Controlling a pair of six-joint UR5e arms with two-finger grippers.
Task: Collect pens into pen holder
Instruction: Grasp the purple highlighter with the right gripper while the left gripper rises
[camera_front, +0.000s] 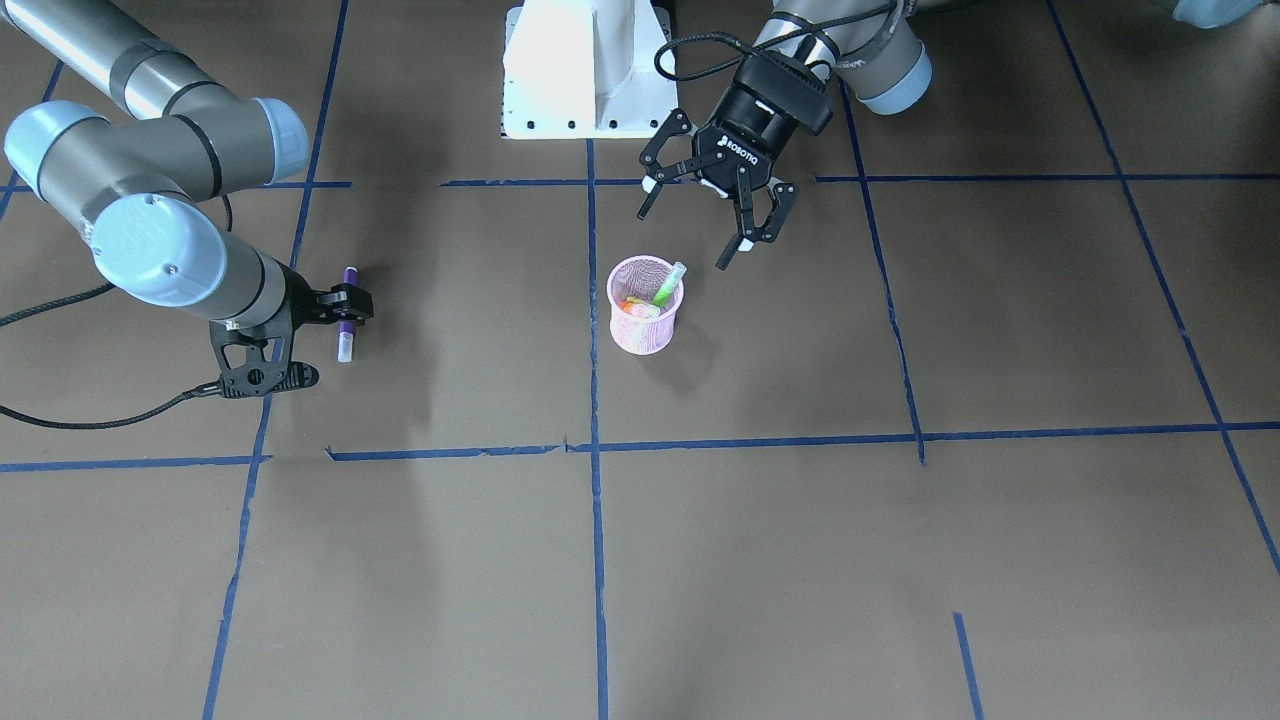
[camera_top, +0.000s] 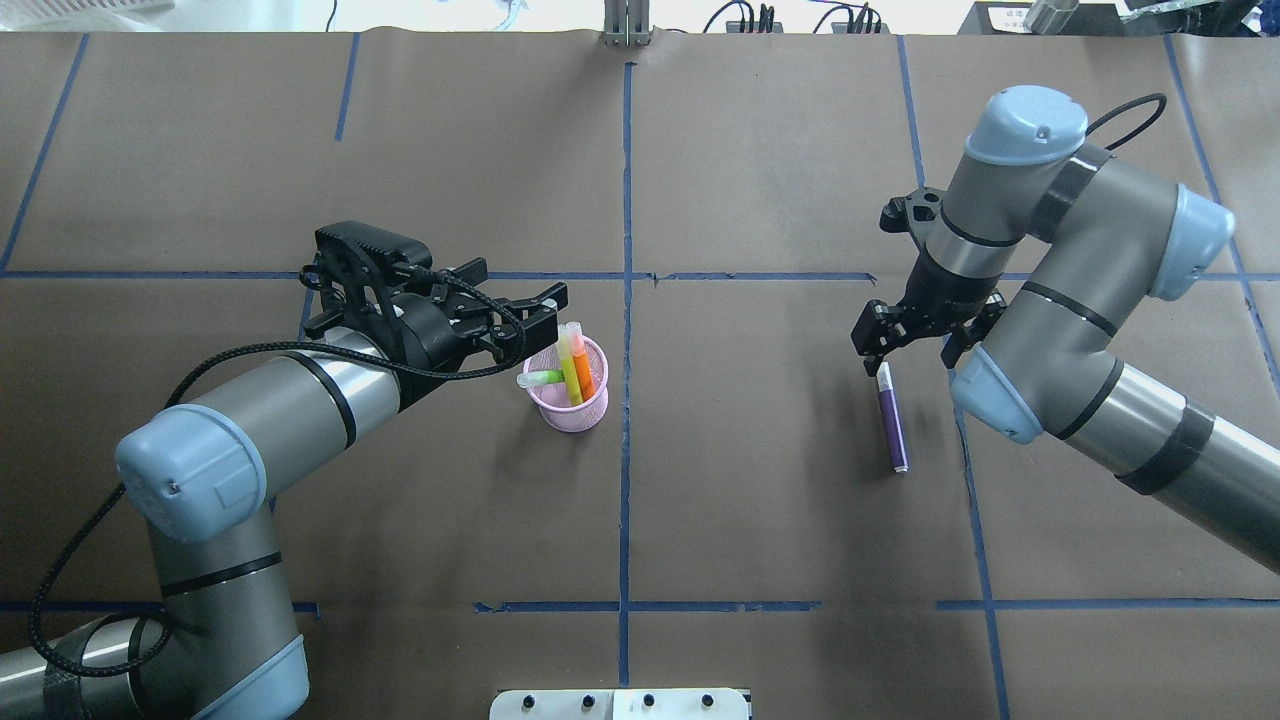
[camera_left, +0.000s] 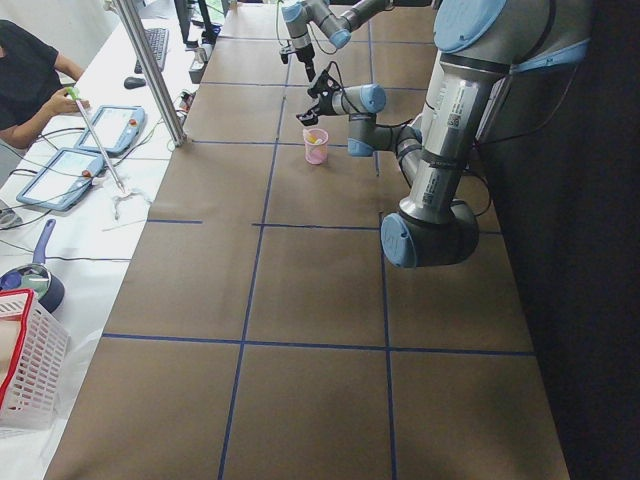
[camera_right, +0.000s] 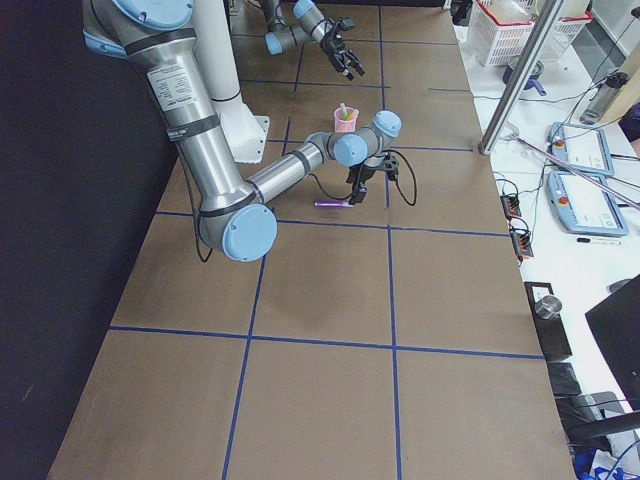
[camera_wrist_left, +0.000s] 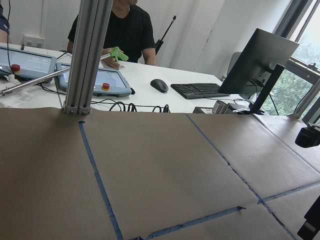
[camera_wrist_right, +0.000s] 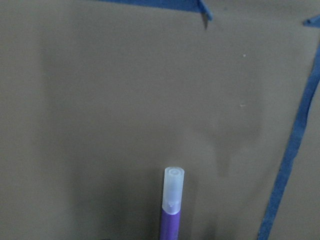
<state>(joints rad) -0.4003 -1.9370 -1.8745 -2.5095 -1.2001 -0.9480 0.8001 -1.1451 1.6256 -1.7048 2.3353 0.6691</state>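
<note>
We see the pen holder (camera_front: 640, 338) standing upright near the middle of the table (camera_top: 760, 520), just beside the long blue tape line (camera_top: 626, 180), on the robot's left side of it. Inside it lean the green pen (camera_front: 668, 285), whose cap pokes over the rim, the orange pen (camera_top: 584, 375) and a yellowish pen (camera_top: 568, 358). The left gripper (camera_front: 683, 238) hovers close to the holder, on the robot's left of it and higher than the rim, with its fingers spread wide and nothing between them. The purple pen (camera_top: 891, 420) lies flat on the paper, well apart from the holder, on the robot's right and near another tape line. The right gripper (camera_top: 908, 358) hangs low over the cap end of this pen. Its fingers look spread to both sides, and we see no grip on the pen. A wide stretch of brown paper lies open between this pen and the holder, and the table edges are far from both
</note>
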